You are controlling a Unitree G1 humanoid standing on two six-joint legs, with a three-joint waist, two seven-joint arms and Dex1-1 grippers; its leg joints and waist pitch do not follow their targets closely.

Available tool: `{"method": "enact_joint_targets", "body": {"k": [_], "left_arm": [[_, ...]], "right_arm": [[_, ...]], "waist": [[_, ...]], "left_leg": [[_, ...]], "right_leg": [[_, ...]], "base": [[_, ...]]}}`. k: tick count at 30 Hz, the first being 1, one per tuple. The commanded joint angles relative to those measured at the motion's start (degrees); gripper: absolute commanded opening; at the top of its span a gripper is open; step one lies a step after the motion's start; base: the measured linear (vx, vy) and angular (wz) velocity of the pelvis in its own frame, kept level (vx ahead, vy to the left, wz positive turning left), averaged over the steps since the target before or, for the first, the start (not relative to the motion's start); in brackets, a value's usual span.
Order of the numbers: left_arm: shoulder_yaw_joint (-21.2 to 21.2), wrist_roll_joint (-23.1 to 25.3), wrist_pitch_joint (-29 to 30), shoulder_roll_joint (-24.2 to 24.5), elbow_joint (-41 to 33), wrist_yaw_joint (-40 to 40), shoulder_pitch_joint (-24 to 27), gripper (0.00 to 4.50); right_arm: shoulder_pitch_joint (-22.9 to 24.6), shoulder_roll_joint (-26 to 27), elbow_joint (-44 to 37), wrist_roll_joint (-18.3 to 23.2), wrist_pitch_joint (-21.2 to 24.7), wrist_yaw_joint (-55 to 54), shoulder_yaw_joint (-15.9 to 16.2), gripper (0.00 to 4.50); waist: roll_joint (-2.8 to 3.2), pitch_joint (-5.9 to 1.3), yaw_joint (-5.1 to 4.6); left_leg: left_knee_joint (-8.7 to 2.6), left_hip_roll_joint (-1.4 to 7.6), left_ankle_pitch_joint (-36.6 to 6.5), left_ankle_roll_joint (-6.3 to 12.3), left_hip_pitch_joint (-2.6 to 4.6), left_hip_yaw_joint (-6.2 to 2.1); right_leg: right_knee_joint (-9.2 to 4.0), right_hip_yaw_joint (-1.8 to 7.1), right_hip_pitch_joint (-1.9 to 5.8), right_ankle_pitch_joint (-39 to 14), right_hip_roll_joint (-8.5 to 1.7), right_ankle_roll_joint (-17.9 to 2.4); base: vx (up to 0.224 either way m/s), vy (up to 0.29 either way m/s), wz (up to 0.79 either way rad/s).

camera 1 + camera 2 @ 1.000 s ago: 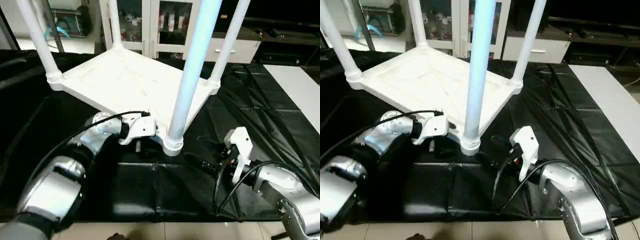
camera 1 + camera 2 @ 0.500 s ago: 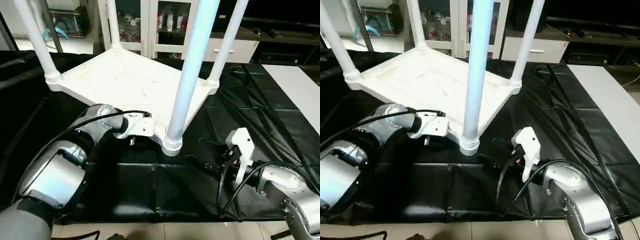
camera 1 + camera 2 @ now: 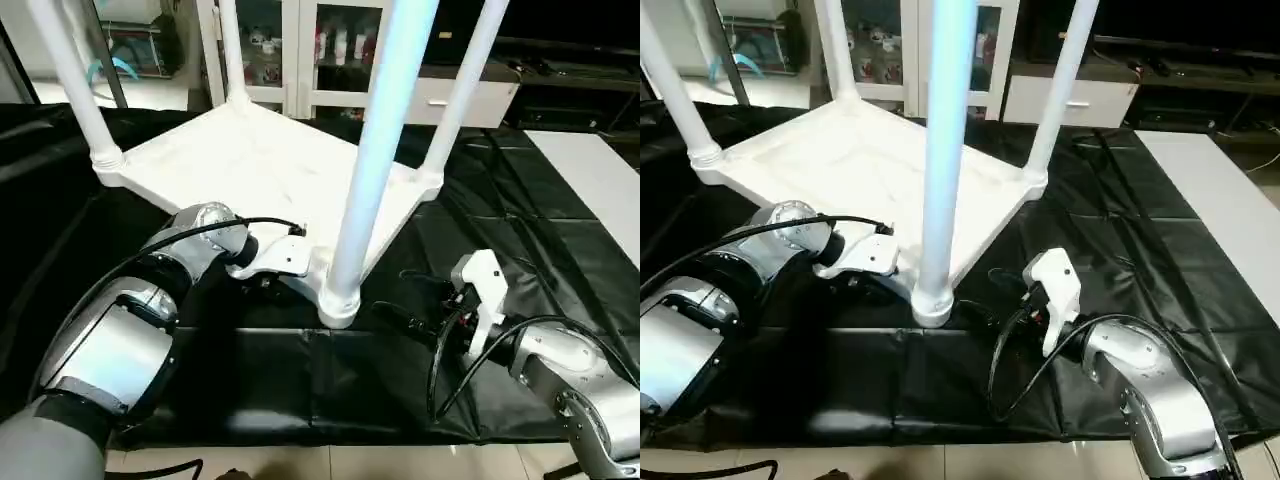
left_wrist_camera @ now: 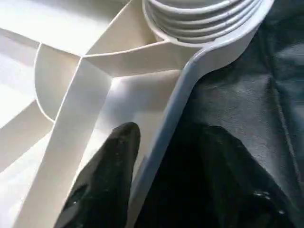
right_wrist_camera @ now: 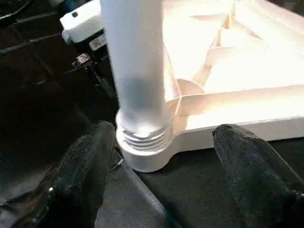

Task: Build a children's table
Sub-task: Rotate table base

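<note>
The children's table lies upside down on the black-covered work table (image 3: 520,230): the white top (image 3: 260,160) has its ribbed underside up, and a white leg stands in each corner socket. The nearest leg (image 3: 375,130) rises from the near corner socket (image 3: 338,305). My left gripper (image 4: 166,137) is at the top's near rim (image 4: 164,128), just left of that socket. It is open, with one finger (image 4: 107,175) inside the rim and the other (image 4: 228,180) outside it. My right gripper (image 5: 161,166) hovers open over the cloth, right of the near socket (image 5: 142,147).
Black cables (image 3: 405,322) trail over the cloth by my right wrist. A white panel (image 3: 600,170) lies at the far right. White cabinets (image 3: 330,50) stand behind the work table, whose front edge is near my arms.
My left gripper's fingers have drawn closer together around the top's near rim, and its wrist has turned. The near corner of the top has shifted slightly. My right arm has hardly moved.
</note>
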Motion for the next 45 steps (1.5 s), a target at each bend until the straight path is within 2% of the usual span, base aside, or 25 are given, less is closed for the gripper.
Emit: {"method": "enact_joint_targets", "body": {"k": [1, 3, 5, 6, 10, 13, 15, 16, 17, 18, 19, 20, 21, 22, 24, 26, 28, 31, 33, 34, 36, 38, 40, 42, 45], "left_arm": [[-2.56, 2.65, 0.74, -0.30, 1.60, -2.96, 2.27, 2.03], [-2.76, 3.16, 3.47, 0.32, 0.69, -2.40, 3.02, 1.90], [-2.06, 2.51, 5.26, 0.44, 0.03, -2.73, 3.70, 1.80], [-1.11, 1.39, 6.83, 0.27, -0.61, -3.49, 4.26, 1.66], [1.32, -1.52, 11.13, -0.28, -3.37, -4.35, 6.22, 1.28], [5.44, -5.85, 18.52, -2.27, -8.14, -1.48, 9.46, 1.15], [9.14, -8.28, 25.97, -4.37, -11.80, 5.14, 11.99, 1.08], [9.73, -8.31, 28.08, -4.84, -12.82, 7.36, 12.88, 1.06], [9.92, -8.19, 29.30, -5.13, -13.32, 8.54, 13.52, 1.06], [9.73, -7.76, 30.27, -5.07, -14.50, 8.90, 14.42, 1.05], [8.76, -5.82, 31.46, -4.64, -16.27, 10.81, 16.09, 1.05], [8.36, -5.06, 31.72, -4.43, -16.85, 11.46, 16.63, 1.03], [7.63, -3.60, 32.74, -3.90, -18.48, 12.69, 17.86, 0.99], [7.63, -3.16, 33.47, -3.79, -19.07, 13.69, 18.24, 0.93], [8.31, -3.05, 35.15, -3.62, -22.52, 14.31, 19.90, 0.83], [8.66, -3.22, 36.05, -3.68, -24.59, 14.25, 20.86, 0.80], [8.00, -4.26, 34.79, -3.38, -28.07, 11.82, 22.52, 0.74], [6.54, -5.19, 31.99, -2.50, -31.98, 9.54, 23.94, 0.67], [6.95, -7.21, 32.29, -2.74, -34.33, 7.88, 24.67, 0.67], [7.87, -8.46, 33.52, -3.34, -35.22, 8.03, 24.80, 0.92], [8.20, -8.86, 33.46, -3.63, -35.93, 8.08, 24.86, 1.05], [8.63, -8.98, 34.05, -3.98, -36.18, 8.61, 24.73, 1.16], [8.47, -7.20, 31.66, -4.16, -35.72, 11.69, 23.83, 1.46], [8.27, -7.36, 30.54, -4.15, -35.27, 11.24, 23.36, 1.46], [7.89, -7.98, 28.03, -3.80, -34.78, 9.98, 22.48, 1.46]], "right_arm": [[-0.13, -0.27, 0.25, -0.43, -0.40, -0.22, -0.26, 3.57], [-0.22, -0.03, 0.36, -0.48, -0.54, -0.25, -0.04, 3.57], [-0.27, 0.07, 0.28, -0.45, -0.50, -0.31, 0.04, 3.57], [-0.24, 0.10, 0.29, -0.46, -0.55, -0.34, 0.05, 3.57], [0.02, 0.19, 0.34, -0.44, -0.77, -0.44, 0.00, 3.57], [0.22, 0.31, 0.53, -0.55, -0.96, -0.71, -0.14, 3.57], [0.05, 0.55, 0.99, -0.77, -1.18, -1.14, -0.30, 3.57], [-0.10, 0.66, 1.21, -0.84, -1.24, -1.27, -0.34, 3.57], [-0.19, 0.72, 1.38, -0.90, -1.29, -1.31, -0.30, 3.57], [-0.25, 0.78, 1.51, -1.01, -1.36, -1.36, -0.21, 3.57], [-0.44, 0.89, 1.74, -1.18, -1.45, -1.43, -0.04, 3.57], [-0.48, 0.93, 1.77, -1.23, -1.47, -1.46, 0.02, 3.57], [-0.59, 0.98, 1.77, -1.30, -1.46, -1.54, 0.10, 3.57], [-0.73, 1.00, 1.83, -1.31, -1.45, -1.59, 0.08, 3.57], [-0.97, 0.98, 1.88, -1.25, -1.42, -1.67, -0.02, 3.57], [-1.00, 0.93, 1.93, -1.22, -1.48, -1.72, -0.01, 3.57], [-1.11, 0.78, 2.13, -1.24, -1.64, -1.66, 0.03, 3.57], [-1.63, 0.57, 2.39, -1.23, -1.60, -1.79, -0.43, 3.57], [-1.78, 0.35, 2.40, -1.16, -1.54, -1.68, -0.82, 3.57], [-1.77, 0.16, 2.42, -1.19, -1.58, -1.54, -1.03, 3.57], [-1.76, -0.06, 2.43, -1.12, -1.54, -1.40, -1.31, 3.57], [-1.71, -0.25, 2.42, -1.06, -1.52, -1.29, -1.52, 3.57], [-1.34, -0.93, 2.31, -0.84, -1.59, -0.91, -1.97, 3.57], [-1.18, -1.10, 2.19, -0.78, -1.54, -0.80, -2.08, 3.57], [-0.94, -1.34, 1.88, -0.65, -1.34, -0.64, -2.13, 3.57]], "waist": [[0.12, -3.24, 0.21], [0.01, -3.16, 0.13], [0.22, -3.14, 0.12], [-0.02, -3.18, 0.02], [0.11, -3.28, -0.18], [0.06, -3.30, -0.26], [0.05, -3.28, -0.35], [0.09, -3.31, -0.32], [-0.26, -3.34, -0.34], [-0.07, -3.21, -0.29], [-0.10, -3.21, -0.45], [-0.09, -2.88, -1.10], [-0.02, -3.01, -1.20], [-0.26, -2.98, -1.56], [-0.31, -2.89, -1.91], [-0.49, -2.82, -2.28], [-0.39, -2.80, -2.79], [-0.24, -2.94, -3.30], [-0.02, -3.12, -3.41], [-0.05, -3.12, -3.41], [-0.09, -3.45, -3.10], [-0.13, -3.49, -2.72], [-0.29, -3.62, -2.40], [-0.20, -3.90, -2.03], [-0.12, -4.20, -1.63]], "left_leg": [[-4.87, 1.34, -16.84, -1.03, 0.80, -0.97], [-4.92, 1.37, -17.46, -1.12, 0.85, -0.98], [-4.99, 1.35, -17.87, -1.19, 0.88, -1.06], [-5.02, 1.34, -17.83, -1.10, 0.78, -1.09], [-4.97, 1.29, -17.05, -0.70, 0.77, -1.04], [-4.96, 1.30, -15.79, -0.06, 0.64, -0.90], [-4.87, 1.40, -15.68, 0.34, 0.63, -0.77], [-4.84, 1.27, -16.20, 0.63, 0.59, -0.79], [-4.84, 1.29, -16.33, 0.76, 0.63, -0.73], [-4.97, 1.15, -17.31, 0.72, 0.50, -0.90], [-5.13, 1.25, -17.50, 0.51, 0.34, -1.07], [-5.61, 1.14, -18.56, 0.19, -0.40, -1.41], [-5.62, 1.10, -19.34, -0.02, -0.22, -1.48], [-5.62, 0.95, -20.13, -0.23, -0.33, -1.70], [-5.58, 0.90, -21.75, -0.43, 0.06, -2.08], [-5.72, 0.75, -21.80, -0.32, -0.14, -2.39], [-5.76, 0.73, -23.24, -0.35, -0.02, -2.72], [-6.09, 0.82, -24.07, -0.05, 0.04, -2.93], [-6.34, 1.01, -23.13, 0.07, -0.06, -2.91], [-6.24, 1.09, -22.92, 0.13, 0.18, -2.61], [-5.77, 0.94, -20.23, 0.88, 0.50, -1.94], [-5.53, 0.91, -18.15, 1.68, 0.53, -1.56], [-5.30, 0.88, -16.26, 2.37, 0.46, -1.41], [-5.11, 0.87, -11.93, 3.01, 0.02, -1.38], [-4.77, 0.94, -7.56, 3.70, 0.04, -1.39]], "right_leg": [[-3.77, 1.73, 2.42, -12.59, -3.02, -13.03], [-3.95, 1.79, 2.33, -14.26, -3.04, -12.52], [-4.08, 1.80, 2.29, -15.86, -3.10, -12.07], [-4.18, 1.78, 2.32, -16.31, -3.06, -11.79], [-4.08, 1.76, 2.24, -15.62, -3.01, -12.38], [-3.96, 1.75, 2.27, -13.79, -2.91, -13.04], [-3.82, 1.73, 2.25, -13.66, -2.90, -13.61], [-4.15, 1.67, 2.22, -15.81, -2.95, -12.98], [-4.27, 1.68, 2.19, -16.73, -2.95, -12.68], [-4.75, 1.66, 2.06, -20.57, -3.00, -11.13], [-4.68, 1.63, 2.22, -21.08, -3.02, -10.66], [-4.92, 1.31, 2.43, -23.79, -2.80, -8.93], [-5.20, 1.22, 2.41, -25.61, -2.88, -7.93], [-5.53, 1.14, 2.38, -28.74, -2.98, -6.17], [-6.30, 0.95, 1.85, -34.33, -3.15, -4.05], [-6.68, 0.68, 1.83, -36.02, -3.10, -3.20], [-6.92, 0.57, 1.56, -36.74, -3.10, -3.23], [-6.85, 0.55, 1.56, -33.63, -2.86, -4.08], [-6.39, 0.80, 1.72, -29.09, -2.81, -5.61], [-6.21, 1.06, 1.44, -26.06, -2.63, -7.02], [-5.56, 1.57, 1.33, -17.89, -2.30, -9.94], [-5.29, 1.65, 1.44, -14.74, -2.26, -11.11], [-5.15, 1.65, 1.73, -13.76, -2.37, -11.20], [-4.58, 1.55, 2.24, -10.09, -2.33, -11.40], [-3.79, 1.46, 2.48, -4.16, -2.29, -12.51]], "base": [[0.000, 0.000, 0.00], [0.000, 0.000, 0.00], [0.000, 0.000, 0.00], [0.000, 0.000, 0.00], [0.000, 0.000, 0.00], [0.000, 0.000, 0.00], [0.000, 0.000, 0.00], [0.000, 0.000, 0.00], [0.000, 0.000, 0.00], [0.000, 0.000, 0.00], [0.000, 0.000, 0.00], [0.000, 0.000, 0.00], [0.000, 0.000, 0.00], [0.000, 0.000, 0.00], [0.000, 0.000, 0.00], [0.000, 0.000, 0.00], [0.000, 0.000, 0.00], [0.000, 0.000, 0.00], [0.000, 0.000, 0.00], [0.000, 0.000, 0.00], [0.000, 0.000, 0.00], [0.000, 0.000, 0.00], [0.000, 0.000, 0.00], [0.000, 0.000, 0.00], [0.000, 0.000, 0.00]]}}
